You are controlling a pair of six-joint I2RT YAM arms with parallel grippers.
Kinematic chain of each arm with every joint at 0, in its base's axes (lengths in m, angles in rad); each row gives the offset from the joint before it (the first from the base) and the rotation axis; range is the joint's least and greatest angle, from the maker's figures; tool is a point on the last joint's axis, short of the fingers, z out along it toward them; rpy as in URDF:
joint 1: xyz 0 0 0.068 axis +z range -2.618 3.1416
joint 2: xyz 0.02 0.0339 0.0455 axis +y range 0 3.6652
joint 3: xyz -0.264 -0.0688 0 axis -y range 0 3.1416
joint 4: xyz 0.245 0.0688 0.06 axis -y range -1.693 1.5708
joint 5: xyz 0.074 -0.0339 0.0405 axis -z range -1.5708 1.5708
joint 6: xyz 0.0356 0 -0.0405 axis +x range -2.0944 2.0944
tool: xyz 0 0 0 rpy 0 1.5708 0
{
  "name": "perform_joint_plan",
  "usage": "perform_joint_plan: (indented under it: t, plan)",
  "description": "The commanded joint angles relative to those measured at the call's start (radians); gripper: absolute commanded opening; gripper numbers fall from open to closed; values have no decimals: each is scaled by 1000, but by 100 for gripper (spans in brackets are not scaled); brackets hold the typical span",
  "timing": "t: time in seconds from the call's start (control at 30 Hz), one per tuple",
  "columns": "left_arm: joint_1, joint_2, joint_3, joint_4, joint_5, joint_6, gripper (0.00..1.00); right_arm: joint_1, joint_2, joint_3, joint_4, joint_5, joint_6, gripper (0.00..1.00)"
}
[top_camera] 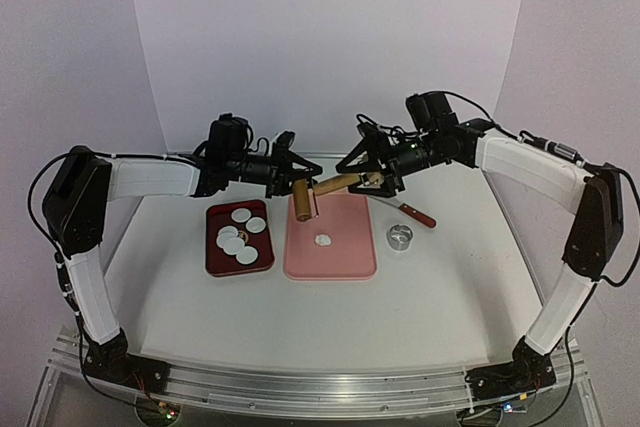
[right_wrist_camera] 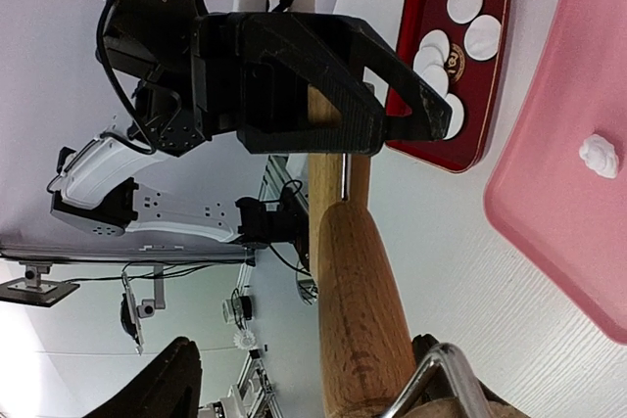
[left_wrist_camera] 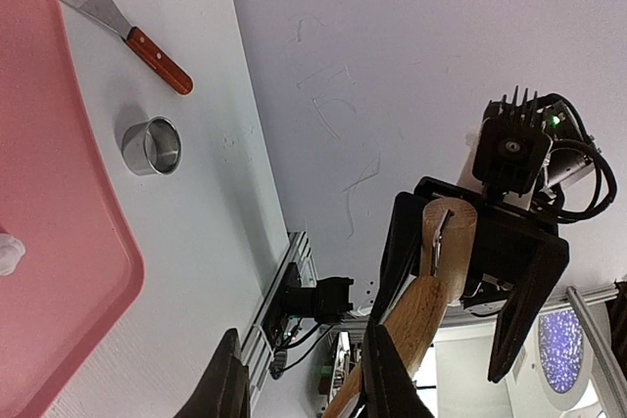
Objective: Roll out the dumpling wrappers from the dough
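Note:
A wooden roller (top_camera: 318,192) with a barrel at each end of its handle hangs in the air over the far edge of the pink board (top_camera: 340,262). My left gripper (top_camera: 292,179) is at its larger barrel and holds it; in the left wrist view the handle (left_wrist_camera: 421,310) runs behind one finger. My right gripper (top_camera: 368,179) stands open around the other end, with the handle (right_wrist_camera: 358,291) lying against one finger. The dough (top_camera: 322,241) is a small white lump on the board, also in the right wrist view (right_wrist_camera: 598,156). Several round wrappers (top_camera: 240,232) lie in the red tray (top_camera: 215,247).
A metal ring cutter (top_camera: 400,237) stands right of the board, also in the left wrist view (left_wrist_camera: 152,146). A scraper with a brown handle (top_camera: 410,211) lies behind it. The white backdrop wall rises just behind both grippers.

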Motion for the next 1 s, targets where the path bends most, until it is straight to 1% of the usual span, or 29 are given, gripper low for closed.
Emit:
perform_joint_plan:
  t: [0.0, 0.1, 0.27, 0.37, 0.47, 0.63, 0.73, 0.97]
  plan:
    - [-7, 5, 46, 6, 74, -31, 0, 2, -72, 2, 37, 26, -65, 73]
    - [-7, -2, 43, -2, 87, -34, 0, -11, -77, -13, 37, 19, -67, 74]
    - [-7, -14, 30, -10, 78, -41, 0, -17, -61, 10, 38, -32, -68, 74]
    - [-10, -7, 44, -17, 84, -40, 0, -16, -52, 9, 38, -44, -63, 72]
    - [-11, -4, 49, -25, 90, -36, 0, -18, -36, 6, 38, -55, -53, 68]
    - [-19, 6, 63, -51, 122, -23, 0, -18, -14, 16, 37, -67, -41, 57]
    - [-20, 7, 69, -58, 123, -15, 0, -18, -1, 20, 37, -71, -28, 48]
    - [-29, 16, 90, -94, 117, 14, 0, -18, 16, 15, 33, -50, 10, 19]
